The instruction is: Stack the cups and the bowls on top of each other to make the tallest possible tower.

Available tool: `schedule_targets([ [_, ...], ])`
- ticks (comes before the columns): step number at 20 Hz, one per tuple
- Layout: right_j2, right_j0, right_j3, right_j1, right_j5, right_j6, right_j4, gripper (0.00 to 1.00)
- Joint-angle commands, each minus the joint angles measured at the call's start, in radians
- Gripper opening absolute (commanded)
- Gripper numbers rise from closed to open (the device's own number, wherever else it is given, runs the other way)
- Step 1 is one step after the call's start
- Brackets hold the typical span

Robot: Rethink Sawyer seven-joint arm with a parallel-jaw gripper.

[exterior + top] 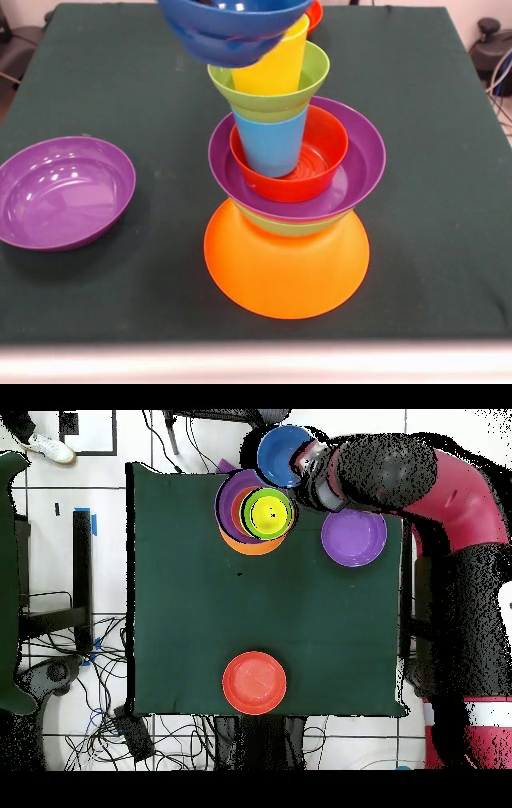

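My claw (312, 466), grip state indeterminate, carries the glossy dark blue plastic bowl (232, 28); off-centre placement risks toppling the yellow plastic tumbler (274, 66).

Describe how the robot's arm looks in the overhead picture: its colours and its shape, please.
The arm is thick and rounded, with red shells and black sections that alternate along its length. It curves like a bent tube. Its end near the blue bowl is dark; the gripper there cannot be made out clearly.
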Motion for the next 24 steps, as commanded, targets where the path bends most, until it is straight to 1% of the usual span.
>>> schedule_targets([
  [1, -0.040, 0.045, 0.059, -0.009, -0.011, 0.058, 0.022, 0.00],
  [3, -0.045, 0.047, 0.049, -0.010, -0.001, 0.054, 0.024, 0.00],
  [8, -0.053, 0.046, 0.067, -0.021, -0.002, 0.040, 0.034, 0.00],
  [18, -0.047, 0.004, 0.211, -0.066, -0.093, 0.019, 0.042, 0.00],
  [24, -0.044, -0.005, 0.247, -0.073, -0.128, 0.016, 0.039, 0.00],
])
